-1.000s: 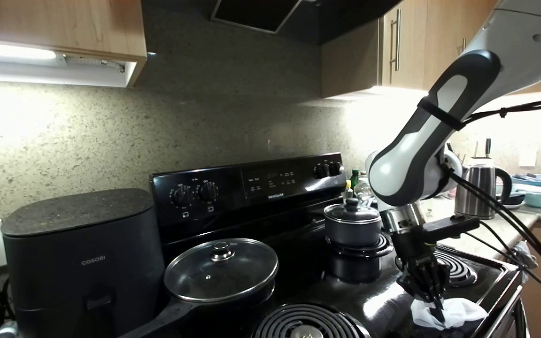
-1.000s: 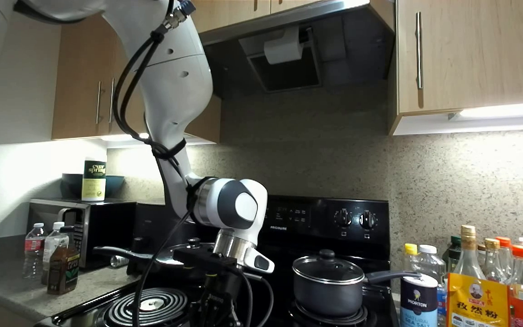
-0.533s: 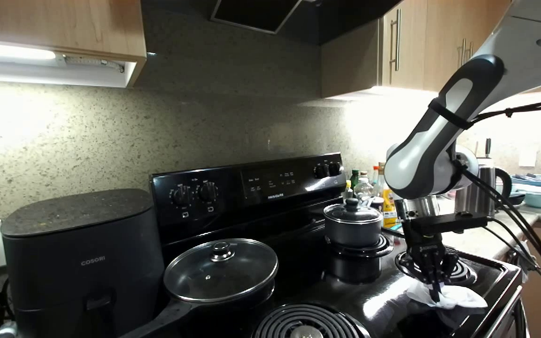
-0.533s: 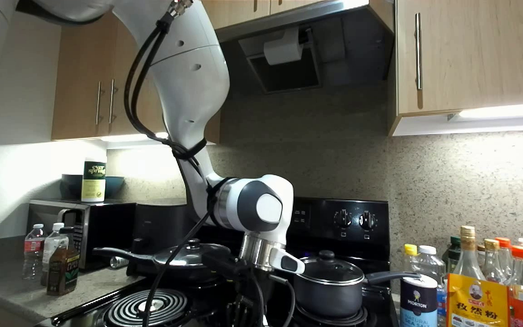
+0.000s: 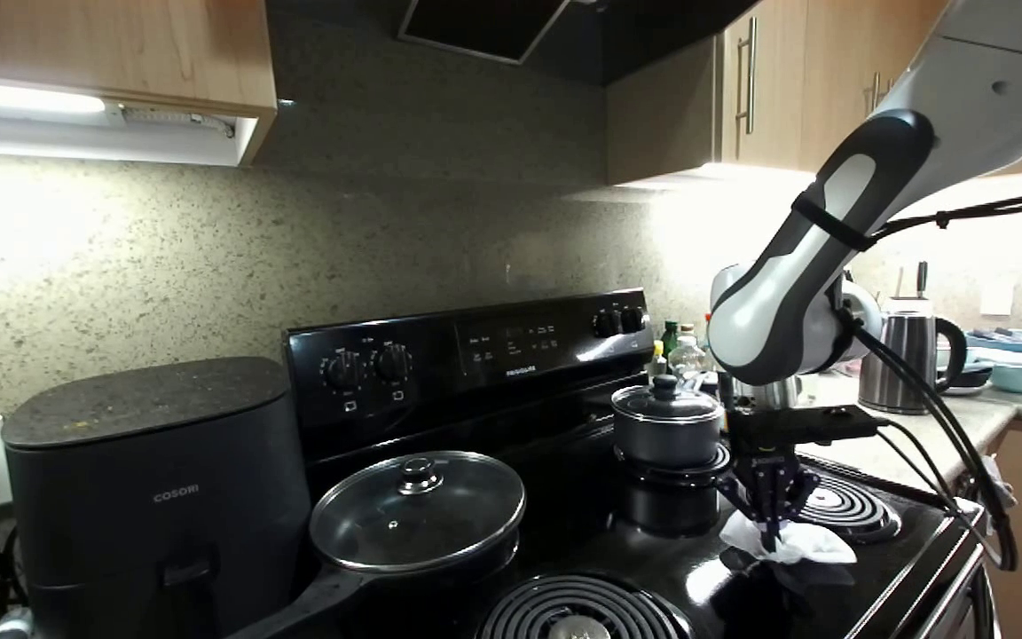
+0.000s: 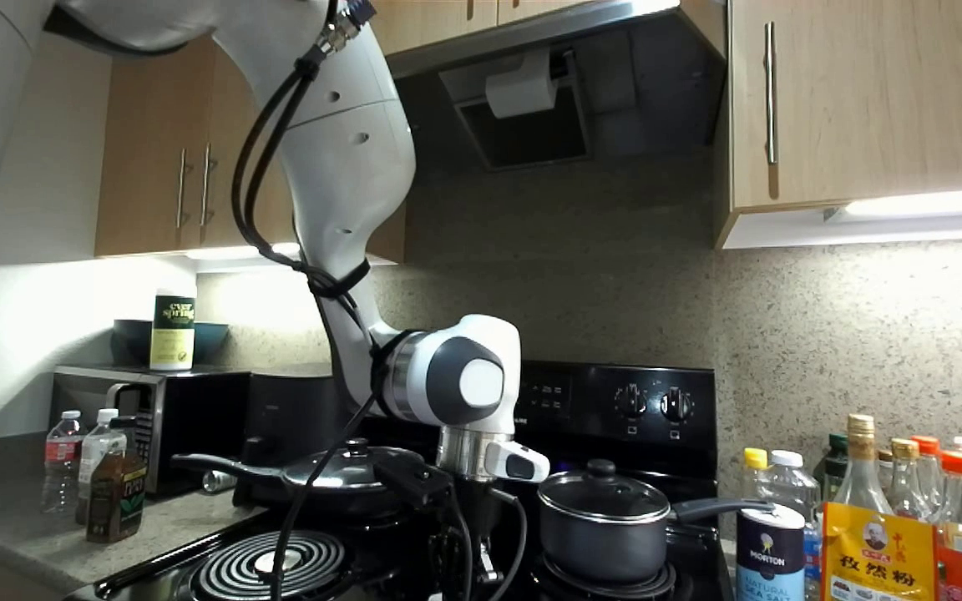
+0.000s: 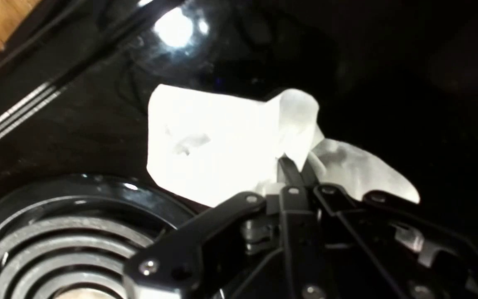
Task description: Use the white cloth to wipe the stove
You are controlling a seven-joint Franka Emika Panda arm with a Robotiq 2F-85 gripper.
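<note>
The white cloth (image 5: 811, 543) is a crumpled, thin sheet low over the black stove top (image 5: 664, 557), beside the right-hand front burner. I cannot tell whether it is pressed on the surface or just above it. My gripper (image 5: 771, 536) points down and is shut on the middle of the cloth. In the wrist view the fingertips (image 7: 299, 168) pinch a fold, with the cloth (image 7: 218, 141) spreading wide on the left and a smaller flap on the right. In an exterior view the gripper (image 6: 458, 555) is dark and partly hidden by cables; its tips are out of frame.
A lidded pot (image 5: 666, 426) stands on a back burner, its handle (image 6: 719, 506) sticking out. A lidded pan (image 5: 418, 515) is on another burner. Bare coil burners (image 5: 830, 501) (image 5: 577, 612) lie near the cloth. Bottles (image 6: 857, 467) and a salt can (image 6: 770, 555) stand beside the stove.
The gripper and cloth have moved from near the stove's front edge back and then sideways across the stove top, leftward in an exterior view. The gripper has stayed shut on the cloth.
</note>
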